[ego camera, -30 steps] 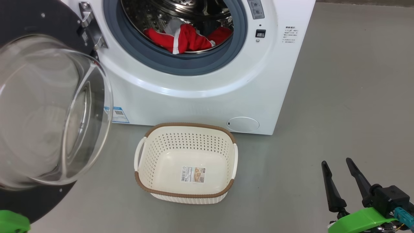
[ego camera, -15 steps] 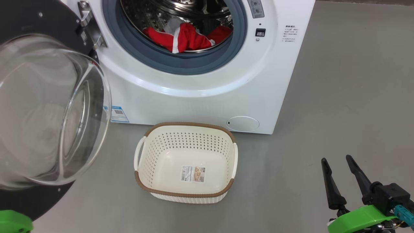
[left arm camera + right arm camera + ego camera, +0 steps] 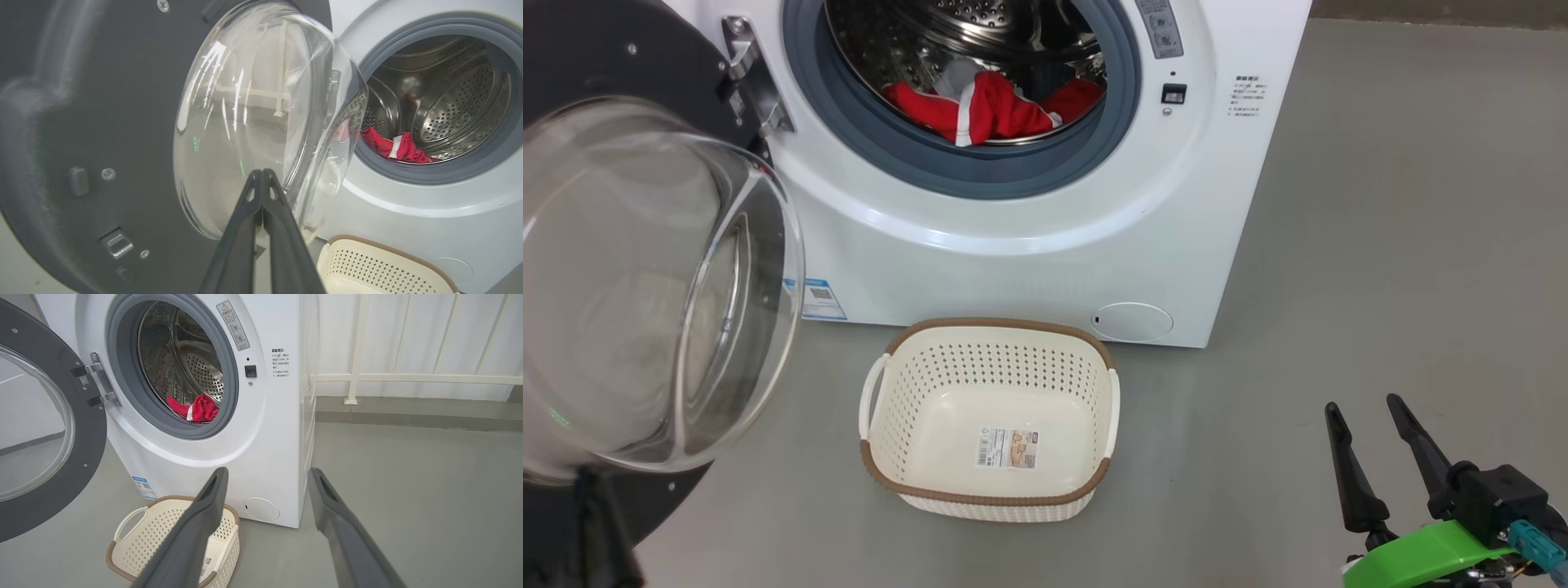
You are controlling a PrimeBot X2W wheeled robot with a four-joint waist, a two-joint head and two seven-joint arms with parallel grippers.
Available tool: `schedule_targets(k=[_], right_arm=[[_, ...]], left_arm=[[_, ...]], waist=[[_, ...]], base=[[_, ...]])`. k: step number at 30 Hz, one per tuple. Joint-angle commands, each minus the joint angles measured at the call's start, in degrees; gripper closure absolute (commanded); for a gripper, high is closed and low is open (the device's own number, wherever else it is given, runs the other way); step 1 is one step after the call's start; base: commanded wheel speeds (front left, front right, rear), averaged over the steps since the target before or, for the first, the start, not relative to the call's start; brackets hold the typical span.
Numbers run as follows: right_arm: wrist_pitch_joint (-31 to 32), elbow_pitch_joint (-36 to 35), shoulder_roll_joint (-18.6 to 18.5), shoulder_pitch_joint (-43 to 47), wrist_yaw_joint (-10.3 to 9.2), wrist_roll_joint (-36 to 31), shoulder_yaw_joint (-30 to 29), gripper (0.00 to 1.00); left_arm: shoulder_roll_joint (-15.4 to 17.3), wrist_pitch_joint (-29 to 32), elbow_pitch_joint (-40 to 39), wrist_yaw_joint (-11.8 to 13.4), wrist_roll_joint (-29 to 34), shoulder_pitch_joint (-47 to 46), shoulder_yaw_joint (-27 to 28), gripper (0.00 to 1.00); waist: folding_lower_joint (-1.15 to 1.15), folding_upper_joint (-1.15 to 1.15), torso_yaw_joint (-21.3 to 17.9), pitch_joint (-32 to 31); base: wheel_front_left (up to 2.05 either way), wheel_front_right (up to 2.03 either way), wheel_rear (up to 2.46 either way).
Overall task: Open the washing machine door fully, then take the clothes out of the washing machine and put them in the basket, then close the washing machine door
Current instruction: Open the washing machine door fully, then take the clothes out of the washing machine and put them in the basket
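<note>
Progress sits early in the job. In the head view you see the washing machine door [image 3: 645,286] swung wide at the left of the frame, its glass bowl facing out, so the opening step looks done or nearly so. The clothes [image 3: 988,110] lie red in the drum of the washing machine [image 3: 1013,261] at top centre. The basket [image 3: 1001,324] stands on the floor just in front of it, with nothing but its paper label inside. Your right gripper [image 3: 1363,405] hangs at lower right, fingers apart, holding nothing, well away from everything.

In the left wrist view the left gripper [image 3: 261,173] has its fingers pressed together, tips in front of the glass bowl. Whether they touch it you cannot tell.

In the right wrist view the drum mouth stands unblocked at upper left, with the clothes inside. Unloading and closing are all left to do.
</note>
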Motion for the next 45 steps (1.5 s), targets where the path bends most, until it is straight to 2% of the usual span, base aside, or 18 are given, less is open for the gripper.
schedule_targets(k=[1, 2, 3, 4, 12, 24, 33, 45], right_arm=[[-0.85, -1.36, -0.76, -1.79, 0.20, 0.23, 1.33, 0.00], [-0.99, -1.14, -0.76, -1.89, 0.20, 0.29, 1.57, 0.00], [-1.04, -1.03, -0.76, -1.90, 0.20, 0.28, 1.65, 0.00], [-1.10, -0.97, -0.76, -1.95, 0.20, 0.28, 1.70, 0.00], [-1.56, -0.42, -0.76, -1.86, 0.20, 0.41, 2.73, 0.00], [-2.02, -0.44, -0.76, -0.49, 0.20, 0.50, 3.89, 0.00], [-1.95, -0.96, -0.76, 0.94, 0.20, 0.58, 3.97, 0.00], [-1.91, -1.19, -0.76, 1.75, 0.20, 0.60, 4.01, 0.00]], left_arm=[[0.47, 0.54, -3.94, 0.52, 1.00, 0.54, 0.87, 0.88], [-0.26, 1.76, -7.07, 0.77, 1.58, 2.38, -0.40, 0.58], [-0.62, 2.37, -8.66, 0.78, 1.86, 3.22, -1.16, 0.36], [-0.98, 2.94, -10.18, 0.81, 2.14, 3.97, -1.91, 0.00], [-2.77, 6.75, -17.88, 0.40, 4.74, 7.38, -8.70, 0.00], [-3.68, 9.75, -16.90, -1.69, 5.91, 7.74, -15.79, 0.00], [-3.71, 9.01, -15.47, -1.65, 5.62, 7.98, -16.56, 0.00], [-2.86, 8.13, -13.97, -1.07, 6.24, 7.45, -16.65, 0.00]], waist=[[0.00, 0.00, -0.14, 0.20], [0.00, 0.00, -0.45, 0.06], [0.00, 0.00, -0.57, 0.06], [0.00, 0.00, -0.71, 0.06], [0.00, 0.00, -3.23, -1.20], [0.00, 0.00, -8.58, -3.40], [0.00, 0.00, -11.42, -4.11], [0.00, 0.00, -11.64, -4.49]], base=[[0.00, 0.00, 0.00], [0.00, 0.00, 0.00], [0.00, 0.00, 0.00], [0.00, 0.00, 0.00], [0.00, 0.00, 0.00], [0.00, 0.00, 0.00], [0.00, 0.00, 0.00], [0.00, 0.00, 0.00]])
